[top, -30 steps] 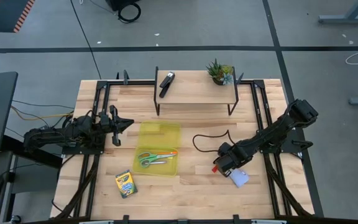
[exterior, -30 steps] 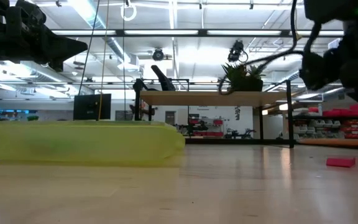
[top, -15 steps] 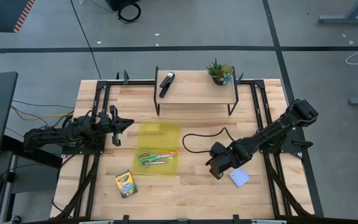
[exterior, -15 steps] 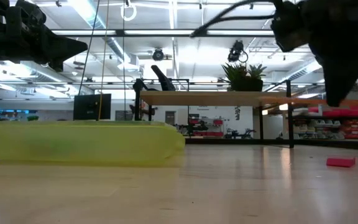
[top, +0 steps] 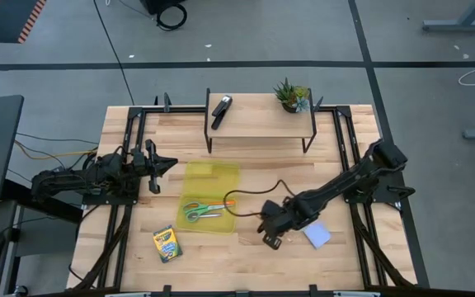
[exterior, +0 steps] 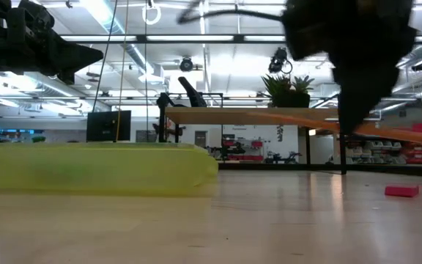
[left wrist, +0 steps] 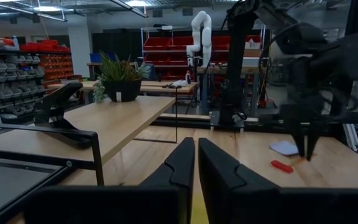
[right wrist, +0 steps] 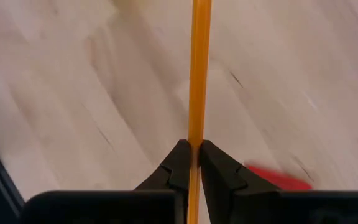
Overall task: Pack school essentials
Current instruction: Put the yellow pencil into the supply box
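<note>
My right gripper (top: 269, 234) hangs over the table's middle, right of the yellow translucent case (top: 213, 177), and is shut on a yellow-orange pencil (right wrist: 196, 74). Green-handled scissors (top: 195, 213) and an orange pen (top: 219, 203) lie in the case. The crayon box (top: 167, 244) lies flat near the front edge. The pale blue notepad (top: 317, 236) lies right of the gripper. The small red piece (exterior: 401, 191) rests on the wood beside it. My left gripper (top: 162, 165) waits, shut, left of the case. My right gripper pinches the pencil's shaft (right wrist: 196, 134) between its two fingers (right wrist: 219, 168), coming from above and pointing down. The pencil is lifted clear of the table. In the low view it runs out sideways from the fingers, a little tilted (exterior: 409, 130).
A raised shelf (top: 258, 125) at the far edge carries a black stapler (top: 221, 110) and a small potted plant (top: 292, 95). A black cable (top: 277, 186) loops above the right arm. Dark frame rails (top: 130, 140) run along both table sides.
My right gripper has carried the pencil toward the table's left, from beside the notepad and red piece toward the yellow case, and slightly toward the near edge. It has stayed shut on the pencil. The notepad, earlier partly under the gripper, now shows in full.
</note>
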